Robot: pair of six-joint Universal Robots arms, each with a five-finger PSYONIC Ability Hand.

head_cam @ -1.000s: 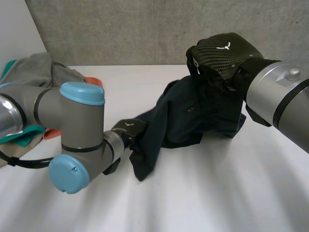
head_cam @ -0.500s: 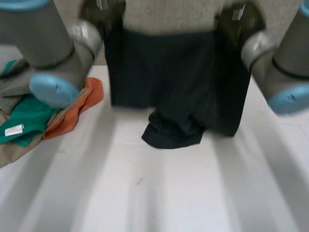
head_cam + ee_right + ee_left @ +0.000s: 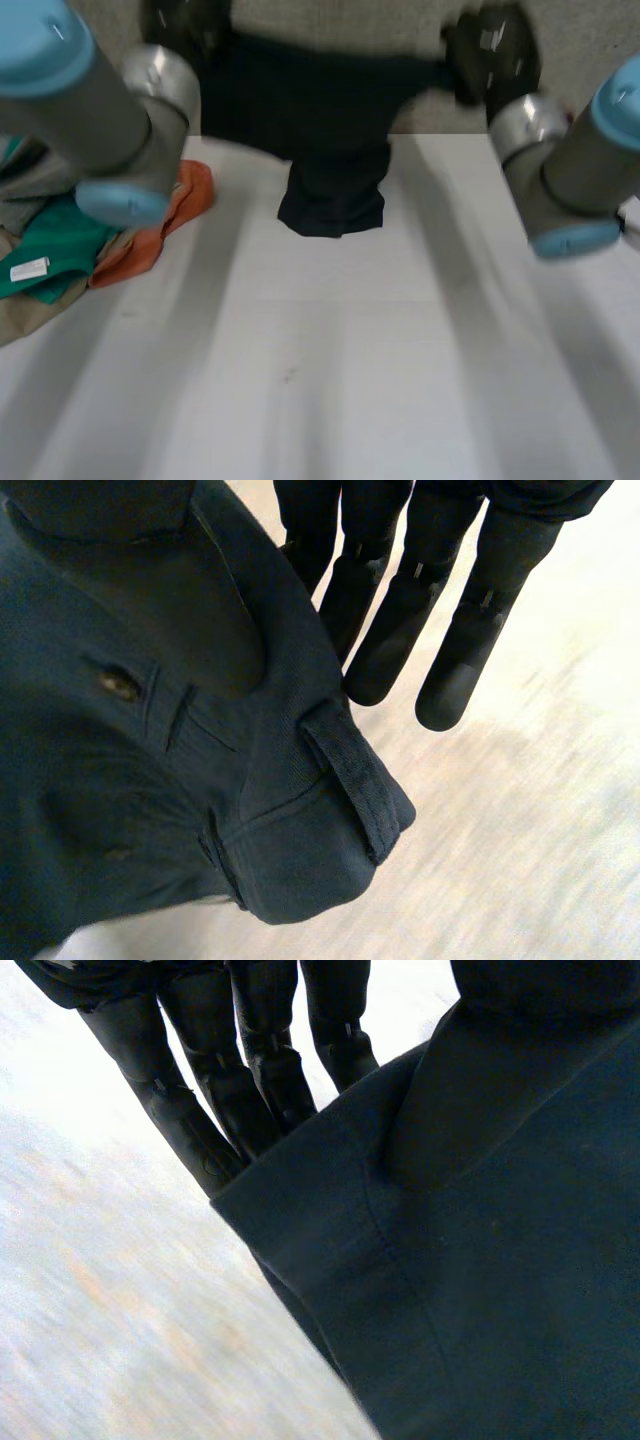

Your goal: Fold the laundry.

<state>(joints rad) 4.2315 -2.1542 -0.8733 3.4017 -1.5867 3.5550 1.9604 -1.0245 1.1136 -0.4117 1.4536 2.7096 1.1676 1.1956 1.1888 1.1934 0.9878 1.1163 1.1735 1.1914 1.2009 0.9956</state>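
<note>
Garment check, head view: dark garment [image 3: 300, 95] is held in the air across the upper centre of the frame. The left hand [image 3: 185, 22] is at its upper-left end and the right hand [image 3: 490, 45] at its upper-right end. A narrow bunch hangs from the middle; can't tell whether its lower end touches the bench [image 3: 350, 380]. The laundry pile [image 3: 70, 235] sits at the left edge, apart from it.

Left wrist view: the left hand [image 3: 255, 1070] pinches a stitched edge. The thumb is on the near face and straight fingers run behind the cloth.

Right wrist view: the right hand [image 3: 390, 620] has the same pinch, thumb pressed on the cloth near a buttonhole [image 3: 120, 685]. Some fingers go behind the cloth and the outer ones are bare. A belt loop [image 3: 355, 780] sits just past the fingertips, so this is likely the waistband.

Handling, my read: soft woven cloth of moderate weight, limp, not fragile and not very slippery. Best held at the waistband ends, where the doubled seams give the thumb something to grip. The middle will sag unless it is pulled taut.

Versus earlier: half a second ago it hung as a broad panel lower in the frame. Now it is higher and stretched wider, with only the centre bunch hanging. A second ago it hung bunched from the raised right hand, with the left hand low at its other end.
</note>
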